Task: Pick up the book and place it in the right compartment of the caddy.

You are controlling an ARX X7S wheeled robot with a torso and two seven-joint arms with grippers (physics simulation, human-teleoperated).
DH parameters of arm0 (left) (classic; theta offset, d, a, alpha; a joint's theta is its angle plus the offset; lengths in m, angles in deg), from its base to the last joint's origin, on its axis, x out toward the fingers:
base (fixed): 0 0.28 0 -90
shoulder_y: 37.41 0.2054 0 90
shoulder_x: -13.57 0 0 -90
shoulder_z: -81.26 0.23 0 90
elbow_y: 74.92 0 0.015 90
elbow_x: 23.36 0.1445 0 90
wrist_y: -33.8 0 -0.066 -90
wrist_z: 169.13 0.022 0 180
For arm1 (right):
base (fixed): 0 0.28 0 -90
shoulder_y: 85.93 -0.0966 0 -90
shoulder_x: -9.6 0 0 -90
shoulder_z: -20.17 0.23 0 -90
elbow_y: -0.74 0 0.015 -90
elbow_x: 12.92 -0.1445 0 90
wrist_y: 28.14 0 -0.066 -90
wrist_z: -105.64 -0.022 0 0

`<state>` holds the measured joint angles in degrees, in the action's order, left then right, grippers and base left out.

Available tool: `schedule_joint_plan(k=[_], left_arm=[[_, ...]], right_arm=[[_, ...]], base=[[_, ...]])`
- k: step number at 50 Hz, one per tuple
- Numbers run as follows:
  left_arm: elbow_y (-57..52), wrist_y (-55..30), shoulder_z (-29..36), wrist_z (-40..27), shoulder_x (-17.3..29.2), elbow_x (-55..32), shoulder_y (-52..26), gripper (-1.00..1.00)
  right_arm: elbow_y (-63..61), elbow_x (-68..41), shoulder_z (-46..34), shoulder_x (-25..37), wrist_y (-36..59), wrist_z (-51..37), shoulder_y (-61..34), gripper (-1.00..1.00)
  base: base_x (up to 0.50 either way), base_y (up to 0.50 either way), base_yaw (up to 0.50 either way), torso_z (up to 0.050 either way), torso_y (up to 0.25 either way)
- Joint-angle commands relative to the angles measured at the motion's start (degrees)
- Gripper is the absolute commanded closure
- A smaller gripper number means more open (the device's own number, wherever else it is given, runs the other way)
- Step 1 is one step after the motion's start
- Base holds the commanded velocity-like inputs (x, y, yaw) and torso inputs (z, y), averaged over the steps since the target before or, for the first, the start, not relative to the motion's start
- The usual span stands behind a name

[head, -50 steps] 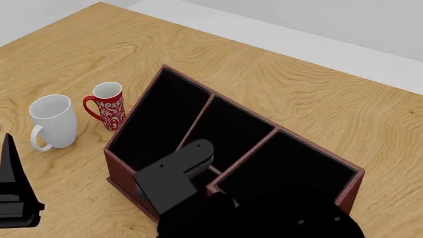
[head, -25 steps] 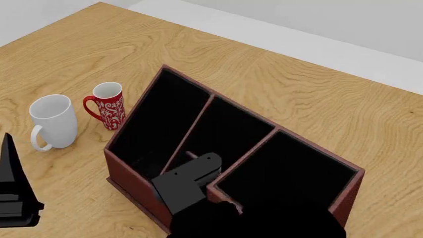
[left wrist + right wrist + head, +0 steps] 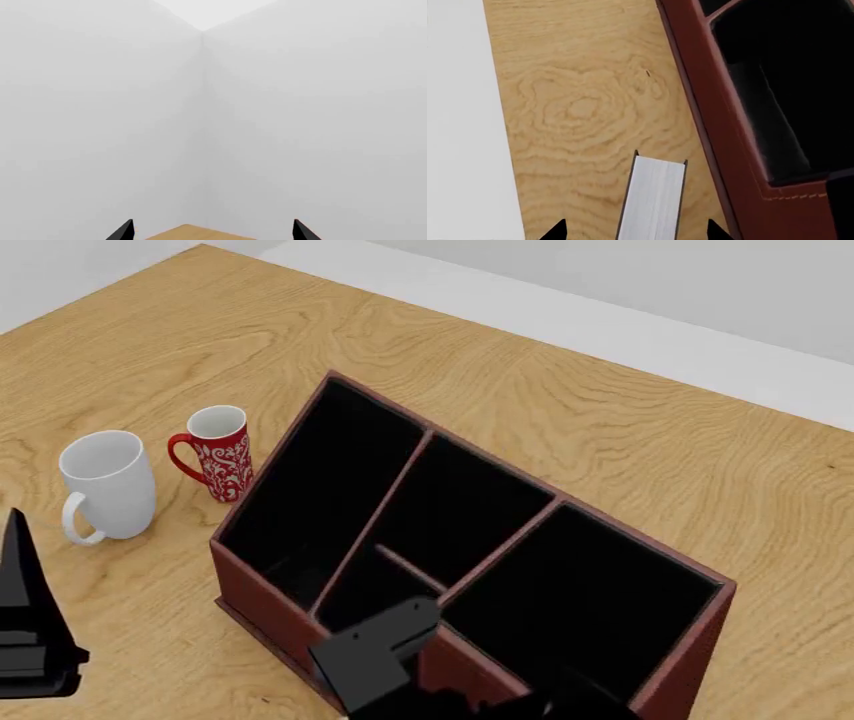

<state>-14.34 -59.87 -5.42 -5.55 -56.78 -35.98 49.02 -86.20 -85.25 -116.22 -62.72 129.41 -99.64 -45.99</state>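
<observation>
While reaching for the book (image 3: pixel 652 197), right tool (image 3: pixel 635 231) beside caddy (image 3: pixel 730 150).

Almost all of the frame is pale grey wall (image 3: pixel 100 125). Two walls meet in a corner (image 3: pixel 203 100) that runs down the middle. At the bottom edge, two small black tips of the left end effector (image 3: pixel 212 231) poke up, wide apart. A bit of wooden tabletop (image 3: pixel 193 233) shows between them.
</observation>
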Motion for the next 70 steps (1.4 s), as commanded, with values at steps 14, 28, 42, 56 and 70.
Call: schedule_joint_plan(k=[14,28,42,56,70], left_arm=[[0.3,0.2,0.8,-0.2,0.3,0.1,0.0,-1.00],[0.8,0.7,1.0,-0.3,0.4,0.1,0.0,-1.00],[0.0,0.1,1.2,-0.8,0.7,0.0,0.0,-1.00],[-0.2,0.4,1.1,-1.0,1.0,-0.2,0.2,-1.00],[-0.6,0.1,0.9,-1.3,1.4,-0.7,0.0,-1.00]], right_arm=[[4.6,5.4,-4.1,-0.6,-5.7,6.2,3.5,-1.00],[4.8,6.0,-4.8,-0.4,-6.6,6.5,3.9,1.00],[-4.1,6.4,-4.3,2.1,-6.4,2.3,2.2,1.00],[-18.8,-7.2,3.6,4.7,-0.1,-12.0,-1.1,1.00],[-21.5,-17.0,7.5,3.9,1.6,-18.8,-6.7,1.00]], base=[[0.00,0.00,0.00,0.000,0.000],[0.00,0.00,0.00,0.000,0.000],[0.00,0.00,0.00,0.000,0.000],[0.00,0.00,0.00,0.000,0.000],[0.00,0.00,0.00,0.000,0.000]])
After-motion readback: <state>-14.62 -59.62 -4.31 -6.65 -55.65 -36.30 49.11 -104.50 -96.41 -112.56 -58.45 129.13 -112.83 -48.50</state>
